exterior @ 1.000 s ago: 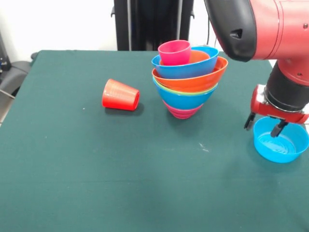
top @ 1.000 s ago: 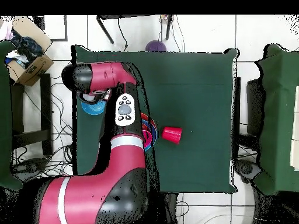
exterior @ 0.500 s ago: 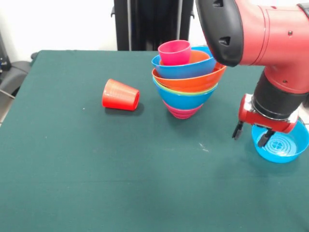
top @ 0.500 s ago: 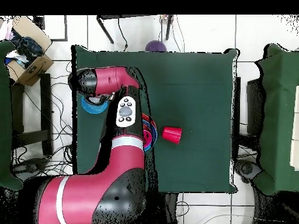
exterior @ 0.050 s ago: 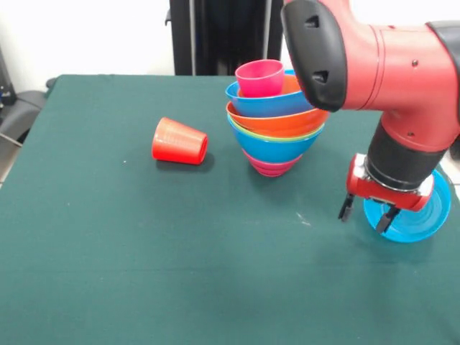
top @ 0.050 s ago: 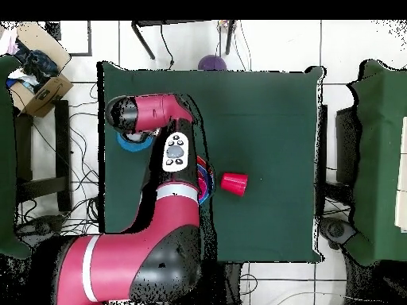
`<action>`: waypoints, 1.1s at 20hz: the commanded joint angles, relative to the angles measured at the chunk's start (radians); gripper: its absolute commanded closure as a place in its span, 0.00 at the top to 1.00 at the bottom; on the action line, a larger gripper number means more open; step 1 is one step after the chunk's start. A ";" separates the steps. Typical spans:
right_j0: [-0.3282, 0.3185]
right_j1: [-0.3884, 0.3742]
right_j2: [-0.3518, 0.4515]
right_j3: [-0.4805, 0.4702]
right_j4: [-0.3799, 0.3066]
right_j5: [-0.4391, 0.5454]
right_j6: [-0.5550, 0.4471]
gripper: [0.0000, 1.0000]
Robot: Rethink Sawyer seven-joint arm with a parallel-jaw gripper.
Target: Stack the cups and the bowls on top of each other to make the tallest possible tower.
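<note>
Front view is showing the nested tower of glossy plastic bowls (exterior @ 0.050 s ago: 277, 129) almost in full: magenta at the base, then blue, lime green, orange and blue rims, with a pink-magenta tapered plastic cup (exterior @ 0.050 s ago: 260, 77) sitting upright on top. Overhead view is hiding most of that pile under the red and black arm (top @ 0.050 s ago: 179, 171); only a sliver of magenta and blue rim is peeking out at the arm's 3 o'clock edge.

Red-orange tapered plastic cup (exterior @ 0.050 s ago: 179, 141) is lying on its side on the dark green cloth-covered table (exterior @ 0.050 s ago: 144, 251), at the tower's 9 o'clock in front view, apart from it. Overhead is placing it (top @ 0.050 s ago: 234, 183) at the arm's 3 o'clock.

Arm is coming down steeply, wrist pointing downward, the claw (exterior @ 0.050 s ago: 366, 215) hanging with both fingers spread open and gripping nothing. Light blue ringed-bottom plastic bowl (exterior @ 0.050 s ago: 413, 215) is resting at the claw's 3 o'clock, partly behind it.

Against half a second ago, the claw is now sitting further toward 9 o'clock, clear of the bowl's inside, and the light blue bowl is looking tilted, with more of its inside showing.
</note>
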 commanded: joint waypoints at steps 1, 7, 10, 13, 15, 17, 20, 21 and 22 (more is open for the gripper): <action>-0.034 0.031 0.124 0.109 0.016 -0.075 0.016 1.00; -0.063 0.007 0.168 0.186 0.016 -0.102 -0.031 1.00; -0.073 -0.005 0.186 0.212 0.021 -0.111 -0.041 1.00; -0.081 -0.015 0.199 0.227 0.025 -0.102 -0.051 1.00; -0.090 -0.020 0.210 0.233 0.026 -0.088 -0.063 1.00; -0.106 -0.026 0.227 0.239 0.029 -0.068 -0.082 1.00; -0.149 -0.047 0.281 0.268 0.058 -0.012 -0.113 1.00; -0.159 -0.052 0.294 0.274 0.064 0.001 -0.116 1.00; -0.174 -0.057 0.311 0.282 0.078 0.025 -0.118 1.00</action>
